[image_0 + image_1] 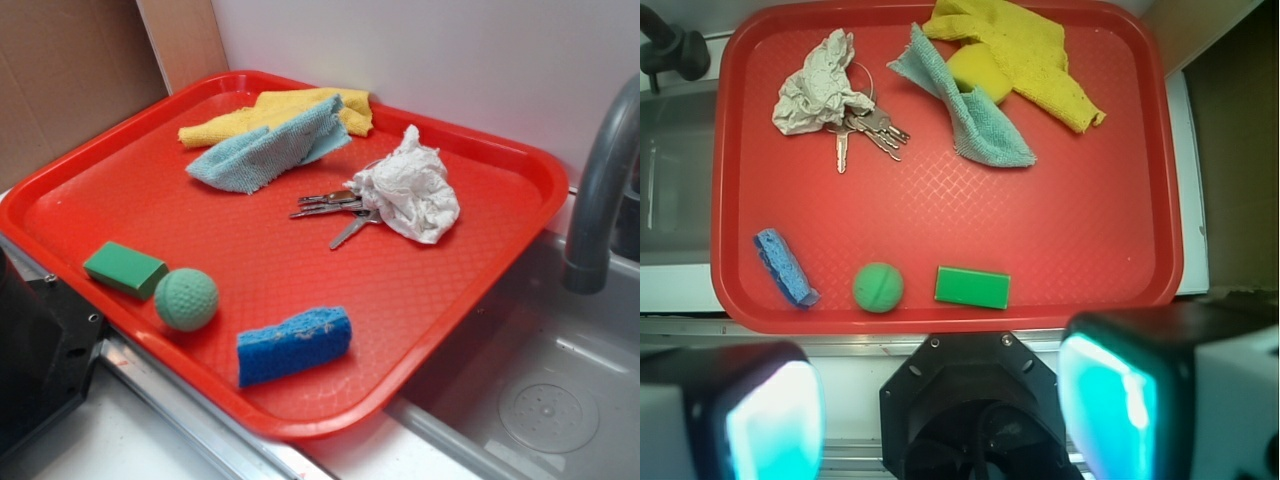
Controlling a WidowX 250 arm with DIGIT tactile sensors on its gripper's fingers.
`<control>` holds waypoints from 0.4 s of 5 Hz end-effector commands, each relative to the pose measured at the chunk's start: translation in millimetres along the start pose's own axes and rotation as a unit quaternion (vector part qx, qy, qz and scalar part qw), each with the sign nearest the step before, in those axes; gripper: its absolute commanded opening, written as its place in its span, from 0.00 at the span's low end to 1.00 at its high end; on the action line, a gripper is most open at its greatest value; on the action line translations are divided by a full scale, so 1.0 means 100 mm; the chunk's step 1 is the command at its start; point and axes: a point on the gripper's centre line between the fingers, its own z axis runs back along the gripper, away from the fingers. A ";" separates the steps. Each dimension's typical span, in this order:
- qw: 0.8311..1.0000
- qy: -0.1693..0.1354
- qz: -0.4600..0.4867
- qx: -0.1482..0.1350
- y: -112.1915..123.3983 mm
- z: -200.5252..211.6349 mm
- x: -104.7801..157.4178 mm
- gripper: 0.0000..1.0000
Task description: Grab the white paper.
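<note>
Two grey gripper fingers (1120, 400) with glowing cyan pads are filling the bottom of the wrist view, standing well apart with nothing between them; the gripper (940, 415) is spread wide and is hanging outside the red plastic tray (940, 320), below its near rim. Reading that view left to right across the tray: a blue rectangular sponge (785, 267) is lying at 8 o'clock, a crumpled wad of white paper (815, 88) is sitting at 10 o'clock, touching a bunch of metal keys (865, 128) just beside it. A green dimpled ball (878, 287) is resting at 7 o'clock, a green rectangular block (972, 287) at 6 o'clock. A light blue cloth (975, 120) is overlapping a yellow cloth (1025, 55) at 1 o'clock. In the exterior view, a grey faucet (600, 190) is standing over a sink (540, 400) beside the tray.
</note>
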 end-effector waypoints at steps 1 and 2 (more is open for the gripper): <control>1.000 0.000 0.000 0.000 0.00 0.00 0.00 1.00; 0.995 -0.031 -0.090 0.035 -0.38 -0.32 0.46 1.00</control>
